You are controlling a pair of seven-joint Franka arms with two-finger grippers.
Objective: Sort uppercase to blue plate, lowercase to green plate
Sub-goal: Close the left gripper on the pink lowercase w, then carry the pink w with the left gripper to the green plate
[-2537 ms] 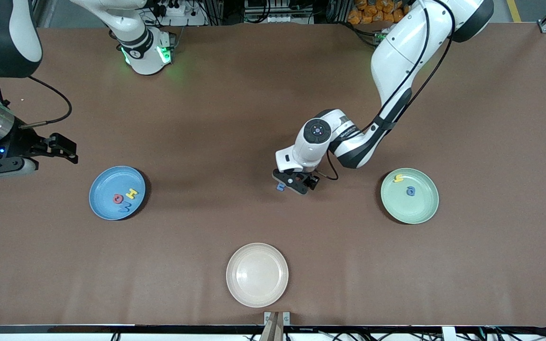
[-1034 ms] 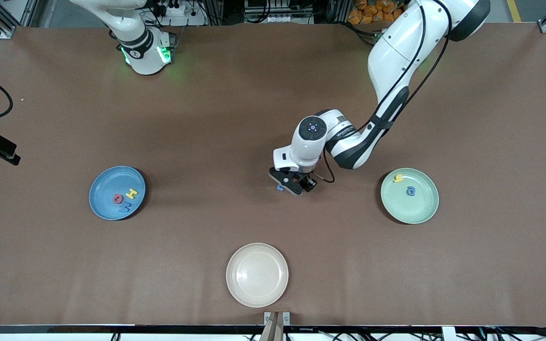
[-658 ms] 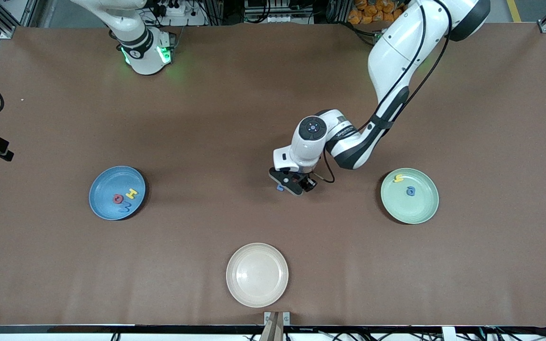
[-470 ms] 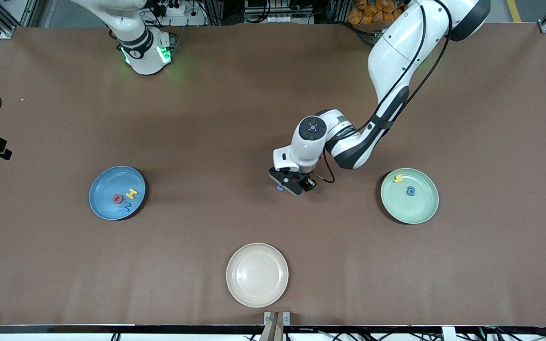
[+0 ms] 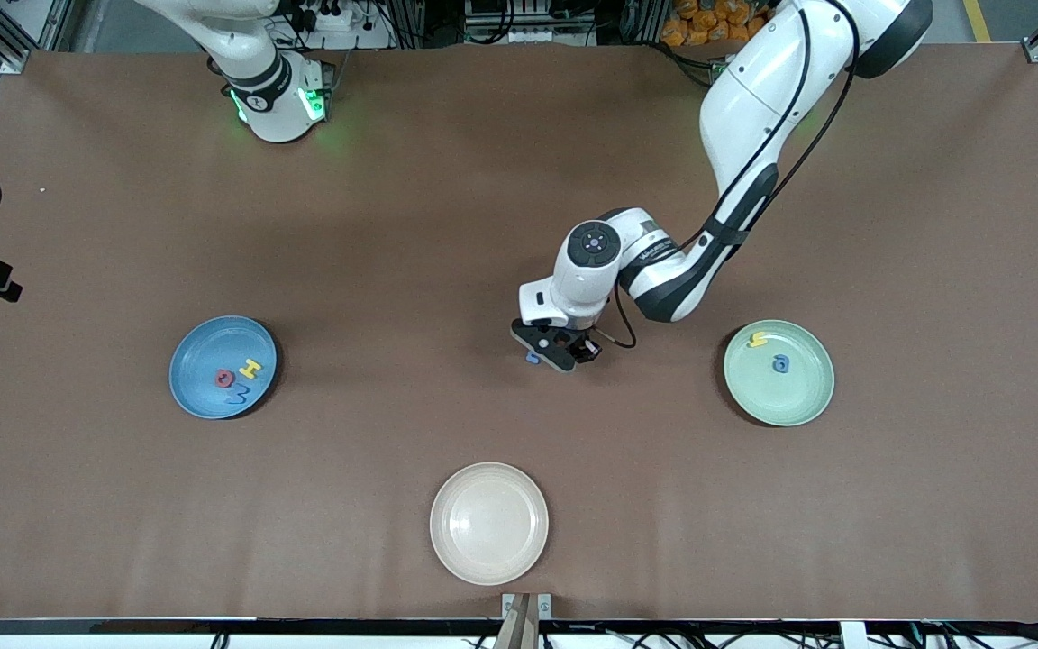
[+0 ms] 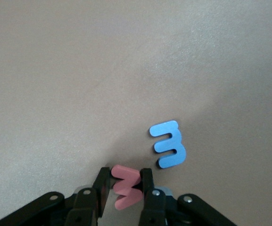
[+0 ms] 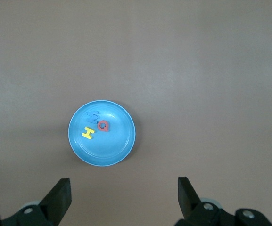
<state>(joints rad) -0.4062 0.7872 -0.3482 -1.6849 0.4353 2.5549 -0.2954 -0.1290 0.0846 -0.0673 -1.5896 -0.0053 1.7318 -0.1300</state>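
Your left gripper (image 6: 124, 192) pinches the red m (image 6: 126, 192).
Blue m (image 6: 168, 150) lies beside; right gripper (image 7: 124, 200) waits agape above the blue plate (image 7: 121, 147).

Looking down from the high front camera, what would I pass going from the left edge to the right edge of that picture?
Round sky-blue plate holding letters → round cream-white plate → left claw pinching a small red foam letter → round mint-green plate.

The desk (image 5: 393, 225) wears a matt brown covering, faintly grainy and creased like paper or cloth. The blue plate (image 5: 199, 347), green plate (image 5: 798, 401) and cream plate (image 5: 488, 523) look like smooth plastic with a soft sheen. The blue m (image 6: 168, 150) and red letter (image 6: 125, 192) look like matt foam.
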